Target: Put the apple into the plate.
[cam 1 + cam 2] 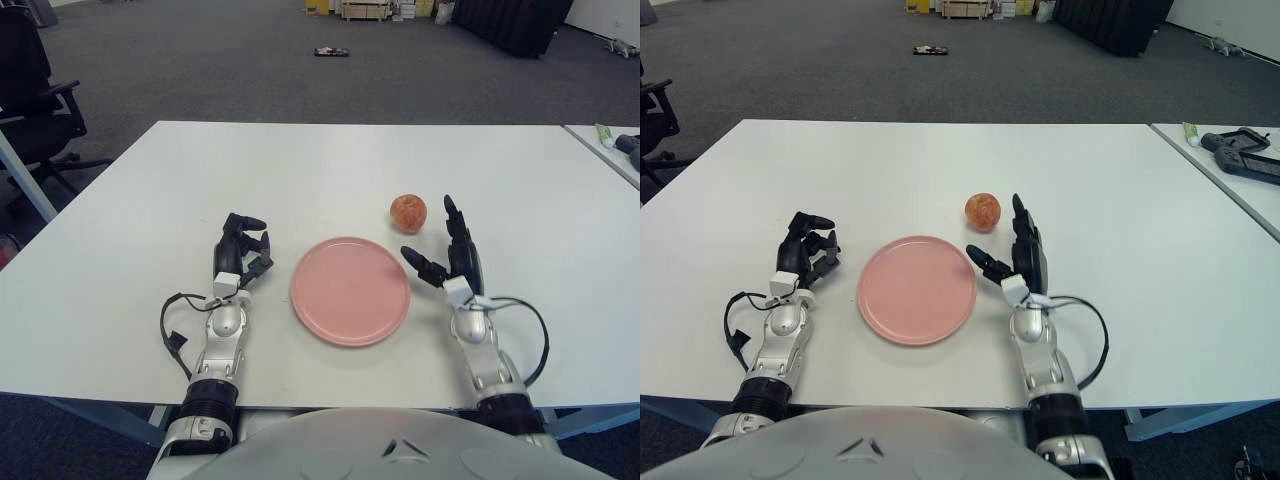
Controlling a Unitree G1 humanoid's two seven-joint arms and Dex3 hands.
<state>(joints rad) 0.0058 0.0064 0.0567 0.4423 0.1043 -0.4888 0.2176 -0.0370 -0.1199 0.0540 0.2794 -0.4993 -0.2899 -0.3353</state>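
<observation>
Left eye view first: white table [330, 170] across the frame, pink plate [350, 290] sitting flat near the robot's edge, nothing on it. And the apple [408, 212], reddish-orange, is out on the bare tabletop just beyond the plate's far right rim, not touching it. Right hand [452, 258] is right there beside it, just to the right of the plate, fingers stretched out straight and spread, thumb angled in toward the plate, holding nothing; its fingertips reach up alongside the apple with a small gap between them. Over on the other side, left hand [240, 258] shows just left of the plate, fingers curled inward, gripping nothing.
</observation>
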